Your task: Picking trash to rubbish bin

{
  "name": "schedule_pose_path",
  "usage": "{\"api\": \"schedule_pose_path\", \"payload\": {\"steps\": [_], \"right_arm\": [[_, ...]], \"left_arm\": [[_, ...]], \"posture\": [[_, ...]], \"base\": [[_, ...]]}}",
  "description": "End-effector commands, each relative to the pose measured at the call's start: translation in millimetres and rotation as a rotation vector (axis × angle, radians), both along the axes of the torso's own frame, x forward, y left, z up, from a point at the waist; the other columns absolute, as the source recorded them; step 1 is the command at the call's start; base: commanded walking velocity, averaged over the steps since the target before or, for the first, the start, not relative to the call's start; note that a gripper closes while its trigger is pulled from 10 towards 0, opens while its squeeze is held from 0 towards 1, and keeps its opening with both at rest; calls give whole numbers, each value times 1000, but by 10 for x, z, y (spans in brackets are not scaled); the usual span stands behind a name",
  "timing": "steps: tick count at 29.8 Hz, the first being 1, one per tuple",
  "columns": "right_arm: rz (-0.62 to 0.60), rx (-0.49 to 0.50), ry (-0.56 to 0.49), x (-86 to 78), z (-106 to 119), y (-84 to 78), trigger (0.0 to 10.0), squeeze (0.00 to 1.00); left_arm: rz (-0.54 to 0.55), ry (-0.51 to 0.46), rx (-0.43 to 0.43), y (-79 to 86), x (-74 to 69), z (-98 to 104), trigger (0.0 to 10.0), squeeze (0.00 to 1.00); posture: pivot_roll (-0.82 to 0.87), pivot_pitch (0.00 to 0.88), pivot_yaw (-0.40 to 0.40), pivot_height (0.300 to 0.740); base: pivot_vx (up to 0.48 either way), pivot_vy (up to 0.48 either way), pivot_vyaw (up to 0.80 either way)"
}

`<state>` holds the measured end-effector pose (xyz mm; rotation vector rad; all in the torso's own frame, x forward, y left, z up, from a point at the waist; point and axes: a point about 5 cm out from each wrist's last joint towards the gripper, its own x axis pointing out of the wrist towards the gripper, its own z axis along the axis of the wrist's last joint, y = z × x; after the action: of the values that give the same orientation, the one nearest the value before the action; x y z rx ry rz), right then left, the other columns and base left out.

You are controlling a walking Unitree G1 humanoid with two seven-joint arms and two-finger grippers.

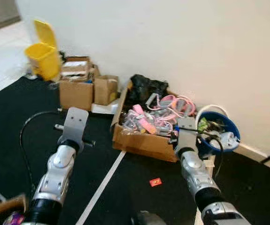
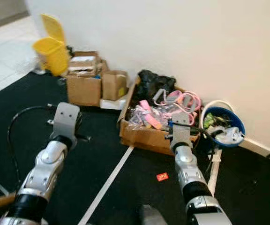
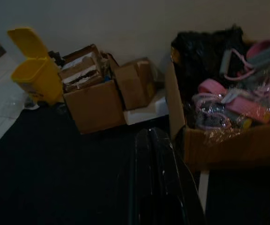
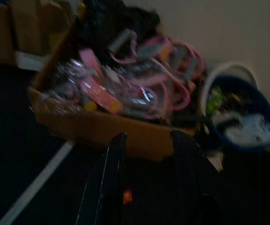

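Both silver arms low in the frame: left claw (image 3: 153,154) pressed shut and empty, right claw (image 4: 146,154) parted, empty. Small red scrap (image 1: 155,182) on black floor mat (image 1: 13,122), lower centre. Yellow rubbish bin (image 1: 43,54) upper left, lid up.

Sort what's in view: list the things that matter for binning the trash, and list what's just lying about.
For the job:
- red scrap on the black floor mat
- yellow bin, lid up, by the wall
- right tool, open
- left tool, shut

Just lying about:
- big box of pink straps
- small boxes
- blue bowl
- white tape line
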<state>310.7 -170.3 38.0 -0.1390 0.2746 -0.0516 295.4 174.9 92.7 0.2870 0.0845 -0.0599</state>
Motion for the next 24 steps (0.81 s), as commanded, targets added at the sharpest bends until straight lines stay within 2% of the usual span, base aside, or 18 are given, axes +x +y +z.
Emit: {"api": "schedule_pose_path", "payload": {"steps": [1, 24], "right_arm": [[-7, -12, 11, -23, -14, -44, 10000, 0], [12, -24, 10, -54, -18, -13, 10000, 0]], "left_arm": [[-1, 27, 4, -23, -19, -59, 10000, 0], [40, 34, -27, 9, -33, -77, 10000, 0]], "posture": [[57, 61, -38, 740], [53, 52, -46, 740]], "base": [[0, 0, -800], [0, 0, -800]]}}
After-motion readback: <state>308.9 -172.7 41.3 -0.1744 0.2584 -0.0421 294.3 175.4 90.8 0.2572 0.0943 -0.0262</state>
